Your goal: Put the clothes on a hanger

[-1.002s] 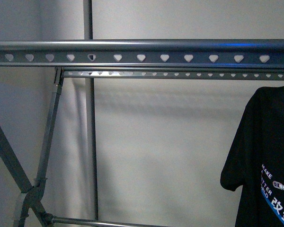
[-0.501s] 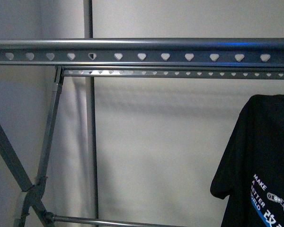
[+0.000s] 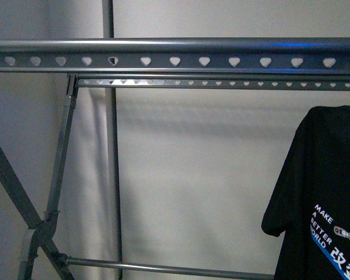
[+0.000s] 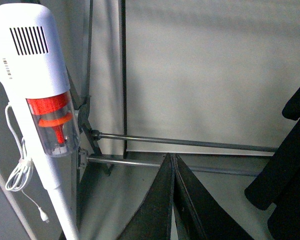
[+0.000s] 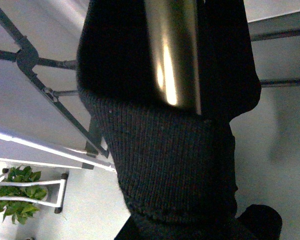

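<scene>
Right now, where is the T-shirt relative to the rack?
In the front view the black T-shirt hangs at the far right, its top below the drying rack's heart-holed rails.

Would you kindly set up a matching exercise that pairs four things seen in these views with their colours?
Things:
1. T-shirt
2. drying rack rail with heart-shaped holes
3. vacuum cleaner body
4. potted plant's leaves

Colours:
A. green
B. grey
C. black
D. white

Pairs: 1-C, 2-B, 3-D, 4-A
</scene>
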`<state>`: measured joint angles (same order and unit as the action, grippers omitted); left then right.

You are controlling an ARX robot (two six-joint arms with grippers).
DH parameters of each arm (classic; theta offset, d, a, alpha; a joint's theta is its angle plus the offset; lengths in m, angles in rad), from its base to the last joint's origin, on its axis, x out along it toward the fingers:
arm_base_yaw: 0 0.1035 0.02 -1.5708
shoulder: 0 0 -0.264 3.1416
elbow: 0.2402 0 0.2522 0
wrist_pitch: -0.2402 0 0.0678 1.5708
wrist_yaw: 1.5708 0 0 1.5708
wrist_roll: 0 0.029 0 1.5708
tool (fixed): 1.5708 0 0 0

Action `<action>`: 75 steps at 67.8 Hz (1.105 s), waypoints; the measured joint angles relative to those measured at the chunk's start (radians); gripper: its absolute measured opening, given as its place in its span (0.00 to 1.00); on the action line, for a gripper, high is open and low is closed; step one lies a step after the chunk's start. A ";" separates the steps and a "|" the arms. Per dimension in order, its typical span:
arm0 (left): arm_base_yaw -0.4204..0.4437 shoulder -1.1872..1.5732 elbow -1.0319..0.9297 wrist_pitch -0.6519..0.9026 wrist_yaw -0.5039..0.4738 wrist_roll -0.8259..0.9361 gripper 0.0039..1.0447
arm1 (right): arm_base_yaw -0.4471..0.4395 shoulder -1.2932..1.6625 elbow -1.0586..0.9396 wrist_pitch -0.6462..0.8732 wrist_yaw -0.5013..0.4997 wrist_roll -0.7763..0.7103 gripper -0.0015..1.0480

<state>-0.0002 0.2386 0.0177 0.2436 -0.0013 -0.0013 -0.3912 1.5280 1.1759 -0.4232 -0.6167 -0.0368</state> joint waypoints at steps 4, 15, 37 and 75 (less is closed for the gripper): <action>0.000 -0.019 0.000 -0.019 0.000 0.000 0.03 | 0.000 0.007 0.049 -0.026 0.015 0.017 0.07; 0.000 -0.112 0.000 -0.128 -0.001 0.000 0.03 | 0.018 0.103 0.256 -0.111 0.102 0.066 0.07; 0.000 -0.234 0.000 -0.241 0.001 0.000 0.03 | 0.067 0.204 0.253 -0.053 0.204 0.086 0.07; 0.000 -0.234 0.000 -0.241 0.001 0.000 0.03 | -0.163 -0.616 -0.430 0.623 0.030 0.127 0.93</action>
<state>-0.0002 0.0044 0.0177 0.0025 -0.0002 -0.0013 -0.5545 0.9123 0.7464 0.1997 -0.5865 0.0898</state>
